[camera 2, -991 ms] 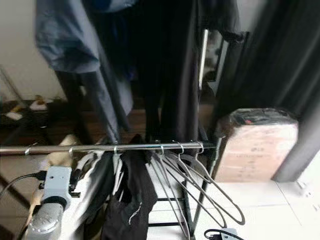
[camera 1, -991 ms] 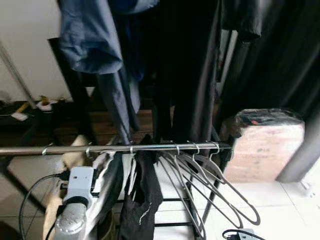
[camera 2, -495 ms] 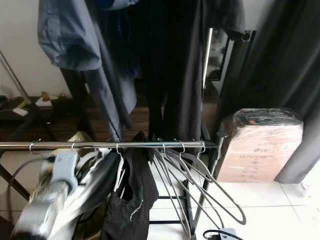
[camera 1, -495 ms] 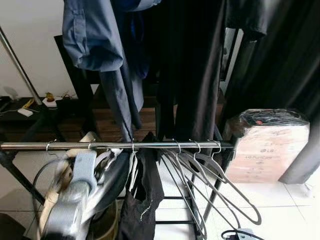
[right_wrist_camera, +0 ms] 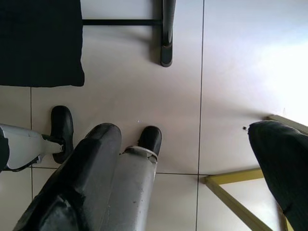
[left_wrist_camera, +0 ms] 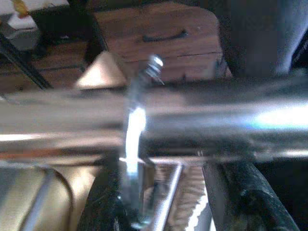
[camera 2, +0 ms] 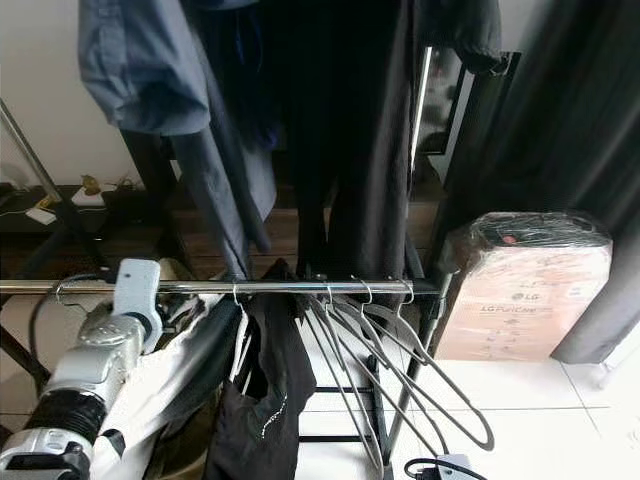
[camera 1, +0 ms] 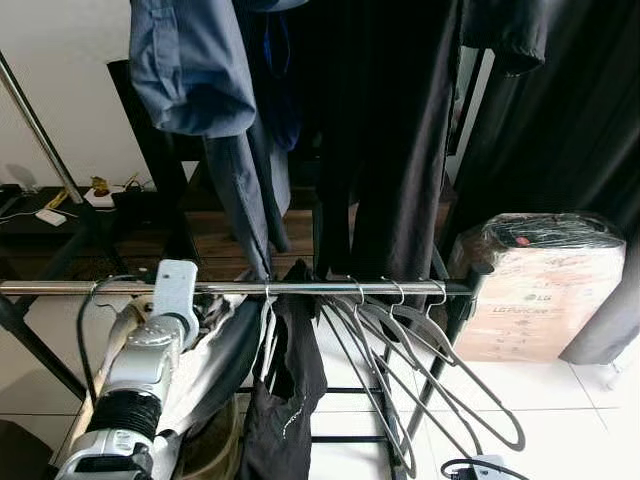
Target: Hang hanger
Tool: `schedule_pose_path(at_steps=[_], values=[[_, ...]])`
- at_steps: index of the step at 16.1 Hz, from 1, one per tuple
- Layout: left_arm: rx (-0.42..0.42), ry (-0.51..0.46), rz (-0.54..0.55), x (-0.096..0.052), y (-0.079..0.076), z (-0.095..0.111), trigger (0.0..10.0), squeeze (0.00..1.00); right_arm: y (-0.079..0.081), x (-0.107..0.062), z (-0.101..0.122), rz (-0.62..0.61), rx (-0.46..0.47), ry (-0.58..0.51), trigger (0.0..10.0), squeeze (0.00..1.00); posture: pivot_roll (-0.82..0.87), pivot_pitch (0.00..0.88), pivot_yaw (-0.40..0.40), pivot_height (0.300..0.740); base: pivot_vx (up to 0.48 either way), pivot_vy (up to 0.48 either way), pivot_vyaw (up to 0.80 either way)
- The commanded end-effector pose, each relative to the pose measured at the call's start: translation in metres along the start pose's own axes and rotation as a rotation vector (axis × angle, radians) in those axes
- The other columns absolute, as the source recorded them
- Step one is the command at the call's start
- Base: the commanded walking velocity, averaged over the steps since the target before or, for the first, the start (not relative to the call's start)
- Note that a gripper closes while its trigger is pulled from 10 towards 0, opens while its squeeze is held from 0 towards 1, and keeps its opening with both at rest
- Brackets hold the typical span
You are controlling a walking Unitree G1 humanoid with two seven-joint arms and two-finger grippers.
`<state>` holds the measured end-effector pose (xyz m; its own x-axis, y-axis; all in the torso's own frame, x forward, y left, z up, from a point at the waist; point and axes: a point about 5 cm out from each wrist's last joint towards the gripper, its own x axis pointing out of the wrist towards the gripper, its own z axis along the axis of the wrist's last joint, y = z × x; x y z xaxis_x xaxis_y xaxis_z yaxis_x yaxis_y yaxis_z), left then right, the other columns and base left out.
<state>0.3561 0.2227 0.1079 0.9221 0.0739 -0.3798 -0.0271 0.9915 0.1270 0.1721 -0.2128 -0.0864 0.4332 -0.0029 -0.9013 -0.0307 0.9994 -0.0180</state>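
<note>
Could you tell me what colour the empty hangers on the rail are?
Silver-grey metal hangers, clearest in the left eye view.

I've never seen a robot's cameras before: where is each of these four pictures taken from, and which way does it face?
Left eye view: on the head, looking forward and down at the rail with empty hangers; the left arm reaches up to it.
Right eye view: the head's other eye, same scene, same arm.
Left wrist view: on the left wrist, close against the rail, a hanger hook over it.
Right wrist view: on the hanging right arm, facing the floor, its open fingers in view.
Both eyes and the left wrist share the rail.
</note>
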Motion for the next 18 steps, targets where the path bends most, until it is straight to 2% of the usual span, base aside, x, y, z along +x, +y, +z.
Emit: schedule_pose_path(at_steps=[1,5,9,10,11,15,16,17,18], values=[[-0.018,0.034,-0.014,0.003,-0.003,-0.002,10.0,0.0,0.001,0.0,0.002,0.001,-0.007,-0.001,10.0,0.0,0.07,0.0,-0.015,0.74,0.0,0.0,0.0],[-0.063,0.125,0.008,0.006,-0.008,-0.014,10.0,0.0,0.0,0.0,0.002,0.0,-0.013,-0.002,10.0,0.0,0.06,0.0,-0.018,0.74,0.0,0.0,0.0],[-0.1,0.101,0.023,0.009,-0.015,-0.015,10.0,0.0,0.0,0.0,0.003,-0.001,-0.02,-0.002,10.0,0.0,0.05,0.0,-0.021,0.74,0.0,0.0,0.0],[-0.104,0.1,0.025,0.01,-0.019,-0.014,2.8,0.0,0.0,0.0,0.003,0.0,-0.023,-0.002,10.0,0.0,0.05,0.0,-0.022,0.74,0.0,0.0,0.0],[-0.108,0.098,0.025,0.011,-0.023,-0.012,0.0,0.0,-0.001,0.0,0.004,0.0,-0.024,-0.002,10.0,0.0,0.05,0.0,-0.022,0.74,0.0,0.0,0.0],[-0.121,0.104,0.04,0.013,-0.028,-0.011,0.0,0.0,0.0,0.0,0.004,0.0,-0.022,-0.004,10.0,0.0,0.04,0.0,-0.021,0.74,0.0,0.0,0.0],[-0.124,0.128,0.067,0.013,-0.027,-0.014,3.3,0.0,0.0,0.0,0.004,0.002,-0.021,-0.005,10.0,0.0,0.04,0.0,-0.021,0.74,0.0,0.0,0.0],[-0.131,0.133,0.087,0.013,-0.025,-0.016,10.0,0.0,0.0,0.0,0.005,0.003,-0.021,-0.005,10.0,0.0,0.05,0.0,-0.02,0.74,0.0,0.0,0.0],[-0.146,0.13,0.099,0.013,-0.024,-0.016,10.0,0.0,0.0,0.0,0.005,0.004,-0.022,-0.005,10.0,0.0,0.05,0.0,-0.02,0.74,0.0,0.0,0.0]])
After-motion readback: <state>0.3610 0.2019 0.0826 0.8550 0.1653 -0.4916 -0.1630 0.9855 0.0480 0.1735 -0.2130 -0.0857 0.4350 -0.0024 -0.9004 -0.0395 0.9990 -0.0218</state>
